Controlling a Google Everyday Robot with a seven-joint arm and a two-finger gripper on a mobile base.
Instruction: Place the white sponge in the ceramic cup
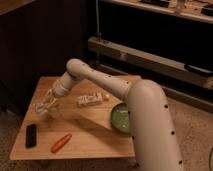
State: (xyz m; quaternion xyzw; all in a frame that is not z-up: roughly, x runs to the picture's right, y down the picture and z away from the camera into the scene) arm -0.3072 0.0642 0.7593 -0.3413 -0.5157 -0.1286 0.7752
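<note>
My gripper (46,106) hangs over the left part of the wooden table (90,132), at the end of the arm that reaches in from the right. Right below it and a little to its right stands the small pale ceramic cup (52,115); the gripper is just above or touching its rim. A white oblong object (92,99), apparently a bottle, lies flat near the table's middle, to the right of the gripper and apart from it. I cannot tell whether anything is in the gripper.
A flat green bowl (120,119) sits at the table's right side, partly behind my arm. A black flat rectangular object (31,135) and an orange-red elongated object (61,142) lie near the front left. Dark shelving stands behind the table.
</note>
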